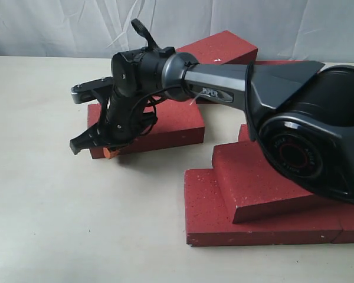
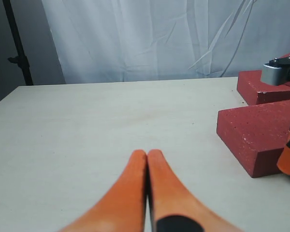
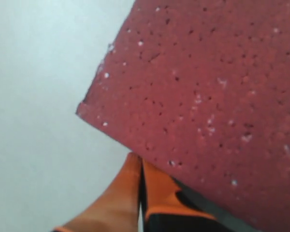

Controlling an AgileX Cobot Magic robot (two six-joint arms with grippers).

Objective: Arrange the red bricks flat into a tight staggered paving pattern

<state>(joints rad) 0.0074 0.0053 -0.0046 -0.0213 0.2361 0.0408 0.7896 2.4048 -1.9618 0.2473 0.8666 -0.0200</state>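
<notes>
Paving barely begun: nothing interlocks yet. On the left, the left gripper (image 2: 147, 154) hangs well above the table (image 2: 87, 121), fingers pressed together, holding nothing. Centre, the right gripper (image 3: 137, 162), likewise closed and empty, has its tips at the edge of one flat brick (image 1: 171, 127). Farther right, the other red bricks (image 1: 253, 183) lie overlapped in a loose pile: dark, gritty, pale-specked.
</notes>
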